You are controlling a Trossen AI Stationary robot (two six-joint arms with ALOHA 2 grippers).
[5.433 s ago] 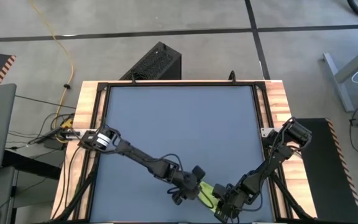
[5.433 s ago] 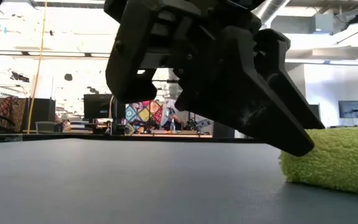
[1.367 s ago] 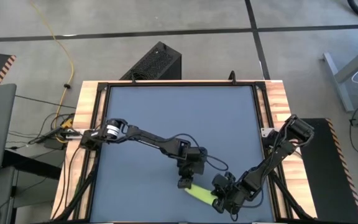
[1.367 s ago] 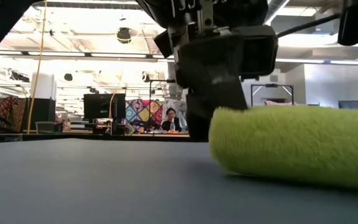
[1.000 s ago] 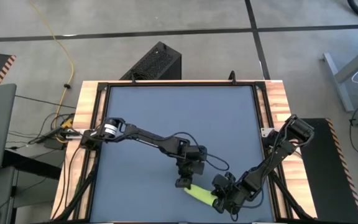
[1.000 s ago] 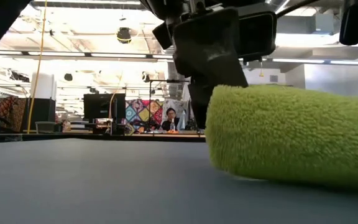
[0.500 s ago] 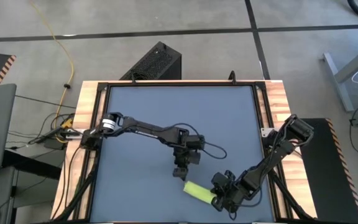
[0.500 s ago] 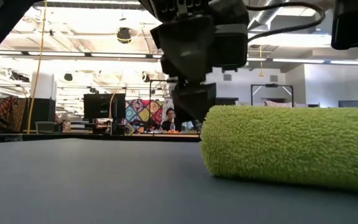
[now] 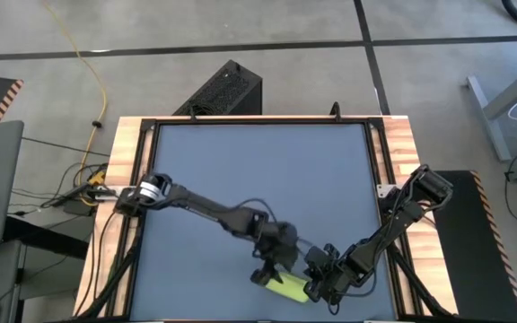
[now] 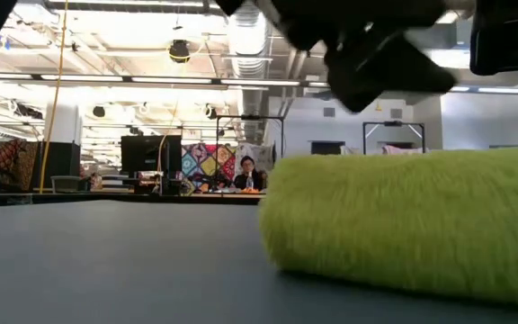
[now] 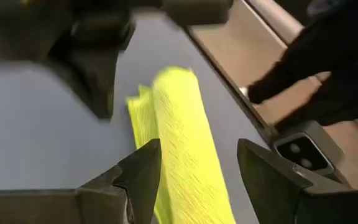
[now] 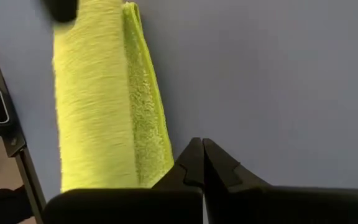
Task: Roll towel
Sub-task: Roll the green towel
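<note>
The towel (image 9: 287,287) is a lime-green roll lying on the blue table near its near edge. A loose flap (image 12: 148,112) rests flat beside the roll. In the low view the roll (image 10: 403,225) fills the right half. My left gripper (image 11: 197,165) hovers open over the roll's left part (image 11: 179,124), one finger on either side, and shows blurred in the high view (image 9: 266,274). My right gripper (image 12: 201,149) is shut at the roll's right end (image 9: 315,289), its tips down by the flap's edge. My right gripper's shut fingertips (image 12: 194,155) slant down toward the table right beside the flap's edge (image 12: 166,158) at the towel's right end. I cannot tell whether they touch the cloth. The roll lies on the table.
The table's black frame and wooden rim (image 11: 260,68) run close by the roll on the near side. Open blue surface (image 9: 258,179) spreads toward the far edge. A black box (image 9: 227,90) stands on the floor beyond the far edge. People sit far off in the room (image 10: 245,171).
My left gripper has come off the roll's left end, risen and gone toward the far edge, then swung back toward the near edge over the roll. The roll has shifted a little toward the near edge and lies flat.
</note>
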